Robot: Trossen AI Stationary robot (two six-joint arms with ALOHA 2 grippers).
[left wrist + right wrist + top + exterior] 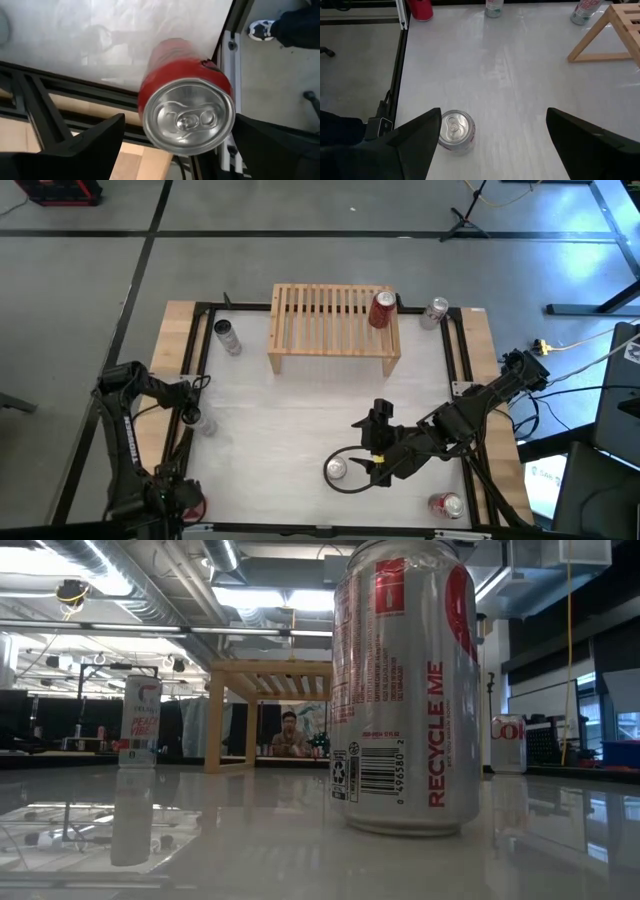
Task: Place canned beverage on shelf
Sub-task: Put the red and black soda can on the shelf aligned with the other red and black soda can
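Observation:
The shelf [335, 330], a low light-wood slatted rack, stands at the table's far side with a red can [382, 310] upright on its right end. At the near left corner my left gripper [185, 502] points down, open, over another red can [187, 117]. That can stands upright between the fingers and neither finger touches it. My right gripper [362, 452] hangs open above the table at the near right. A silver can [456, 130] stands below it, beside one finger [420, 135] and apart from it.
More cans stand about: one left of the shelf [228, 338], one right of it [435, 312], one at mid left [205, 420], one at the near right corner [447, 505]. A black frame [200, 360] borders the table. A person's shoe [261, 30] shows beyond the table.

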